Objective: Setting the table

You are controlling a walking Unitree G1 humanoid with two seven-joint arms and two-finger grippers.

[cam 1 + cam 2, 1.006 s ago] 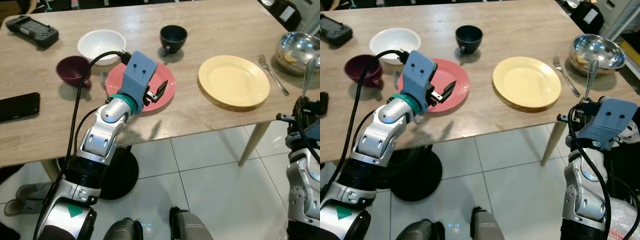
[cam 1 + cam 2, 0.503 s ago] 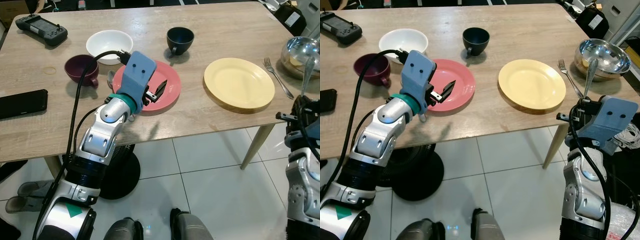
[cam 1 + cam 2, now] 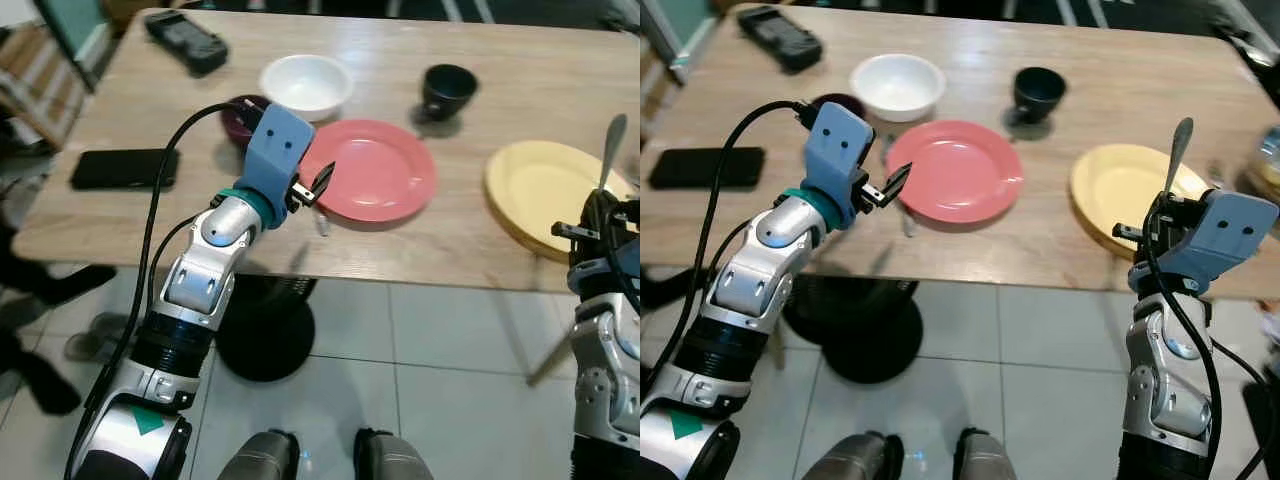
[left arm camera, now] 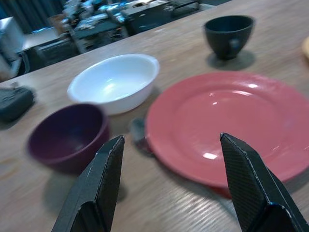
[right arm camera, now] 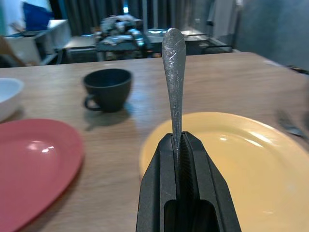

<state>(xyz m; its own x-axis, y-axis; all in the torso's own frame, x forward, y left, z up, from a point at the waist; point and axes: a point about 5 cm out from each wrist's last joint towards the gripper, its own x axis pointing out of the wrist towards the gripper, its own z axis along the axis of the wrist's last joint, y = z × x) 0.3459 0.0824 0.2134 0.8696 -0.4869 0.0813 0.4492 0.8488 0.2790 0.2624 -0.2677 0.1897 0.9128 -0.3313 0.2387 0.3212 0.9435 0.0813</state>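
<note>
The right pincer is clenched on a utensil handle, held upright for carrying — it hovers at the yellow plate at 3 o'clock on the worktop. The left pincer is released, empty beside the red plate.

A long wooden table with a pale grain runs across the room, standing on glossy white floor tiles with thin grey joints that catch the light. Under its near edge sits a round black pedestal base. Beyond the far edge, dark curtains hang behind cluttered furniture.
</note>
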